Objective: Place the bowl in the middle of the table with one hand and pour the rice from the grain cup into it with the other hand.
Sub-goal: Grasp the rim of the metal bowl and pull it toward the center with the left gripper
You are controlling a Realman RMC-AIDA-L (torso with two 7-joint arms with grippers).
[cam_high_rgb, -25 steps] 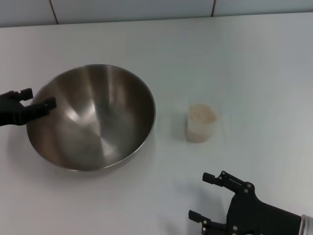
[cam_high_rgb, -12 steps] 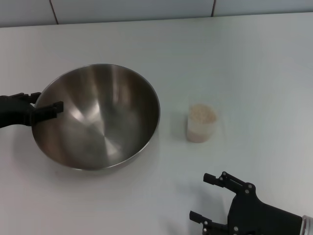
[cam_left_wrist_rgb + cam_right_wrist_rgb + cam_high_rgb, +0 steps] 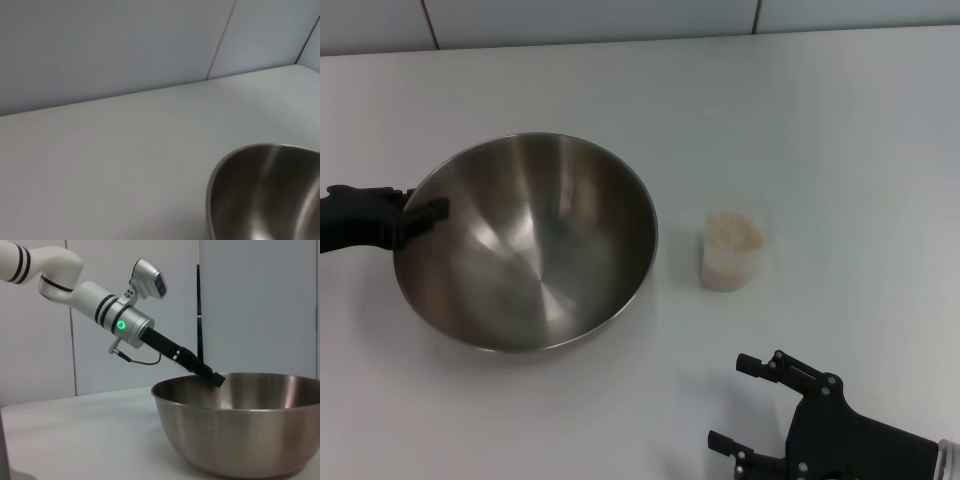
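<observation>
So I've got my left gripper (image 3: 418, 215) closing on the left rim of the bowl (image 3: 535, 250), one finger poking inside over the edge and the rest outside. In the head view that's the left-middle of the frame, and the bowl fills most of the centre-left. The right wrist view shows it nicely too: my left arm's black fingers coming down at an angle onto the bowl (image 3: 240, 425) rim, bowl sitting flat on the table (image 3: 800, 120).

As I read it, I'm in the first half of the job, getting the bowl to the middle of the table. It looks a bit left of centre to me, so I'd guess a little more travel toward the right of the frame, then let go and back the arm off to the left.

The grain cup (image 3: 730, 255) stands upright just right of the bowl, apart from it, full of rice (image 3: 734, 232). Not touched.

My right gripper (image 3: 760, 405) sits in the lower right of the head view, fingers spread wide, holding nothing, well short of the cup. Next for it: reach up-frame to the cup, close around its wall gently since it's thin plastic, lift, and tip over the bowl's near rim.
</observation>
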